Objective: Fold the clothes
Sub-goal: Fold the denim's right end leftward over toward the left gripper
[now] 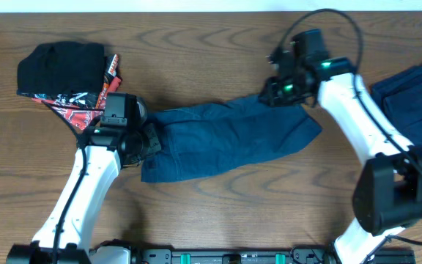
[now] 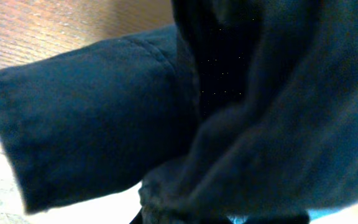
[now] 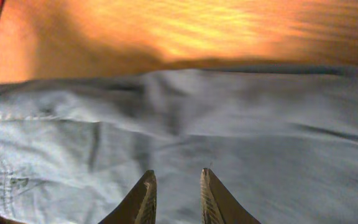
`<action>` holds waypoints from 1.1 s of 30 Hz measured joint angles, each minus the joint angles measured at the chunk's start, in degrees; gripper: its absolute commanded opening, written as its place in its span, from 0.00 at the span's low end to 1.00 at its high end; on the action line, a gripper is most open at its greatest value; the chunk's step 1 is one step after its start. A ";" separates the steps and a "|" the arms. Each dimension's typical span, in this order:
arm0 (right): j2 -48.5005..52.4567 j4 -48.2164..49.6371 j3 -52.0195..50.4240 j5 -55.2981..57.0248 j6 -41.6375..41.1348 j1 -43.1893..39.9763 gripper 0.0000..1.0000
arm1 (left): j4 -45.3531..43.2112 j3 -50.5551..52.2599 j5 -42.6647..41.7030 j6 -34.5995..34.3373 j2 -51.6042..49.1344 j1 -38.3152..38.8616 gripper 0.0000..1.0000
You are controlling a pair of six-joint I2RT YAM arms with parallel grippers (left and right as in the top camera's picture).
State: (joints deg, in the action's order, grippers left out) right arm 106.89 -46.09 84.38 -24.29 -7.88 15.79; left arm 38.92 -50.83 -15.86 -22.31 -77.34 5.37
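A dark navy garment [image 1: 233,139] lies stretched across the middle of the table, its left end by my left arm. My left gripper [image 1: 151,141] sits on that left end, shut on a bunch of the cloth. In the left wrist view the cloth [image 2: 92,112] fills the frame and gathers at the bottom, hiding the fingers. My right gripper [image 1: 273,92] hovers at the garment's upper right corner. The right wrist view has its fingertips [image 3: 176,182] narrowly apart over the cloth [image 3: 241,124], with nothing between them. A second navy garment [image 1: 410,95] lies at the right edge.
A folded black pile [image 1: 61,64] with a red patterned piece [image 1: 86,101] under it sits at the back left, close to my left arm. The table [image 1: 196,44] is brown wood.
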 measured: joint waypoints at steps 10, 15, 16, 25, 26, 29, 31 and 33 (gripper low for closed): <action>14.05 5.16 0.00 -3.04 -1.27 14.16 0.21 | 1.62 -0.98 -2.36 0.09 6.60 0.09 0.06; 17.27 10.21 0.13 -4.39 -3.10 18.88 0.22 | 1.66 -2.73 -2.43 0.09 9.18 0.09 0.06; 17.57 11.74 0.22 -4.48 -3.43 20.06 0.23 | 1.66 -3.15 -2.45 0.09 9.77 0.09 0.06; 18.64 11.32 2.99 -3.89 -4.35 25.11 0.27 | 1.97 -5.42 -2.43 0.09 11.34 0.09 0.06; 18.64 9.51 3.82 -3.19 -4.35 24.98 0.28 | 2.01 -5.46 -2.43 0.09 11.34 0.09 0.06; 18.16 3.28 6.71 0.07 -4.28 23.28 0.28 | 2.01 -5.49 -2.36 0.09 11.34 0.09 0.06; 16.48 0.31 7.85 2.51 -3.63 20.68 0.28 | 1.99 -5.53 -2.23 0.09 11.34 0.09 0.06; 13.42 -2.12 8.39 4.98 -2.89 17.22 0.28 | 1.99 -5.55 -2.21 0.09 11.34 0.09 0.06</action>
State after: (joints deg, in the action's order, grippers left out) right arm 120.31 -48.21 92.77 -19.31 -10.76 33.01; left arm 40.91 -56.38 -18.06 -22.22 -66.00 5.45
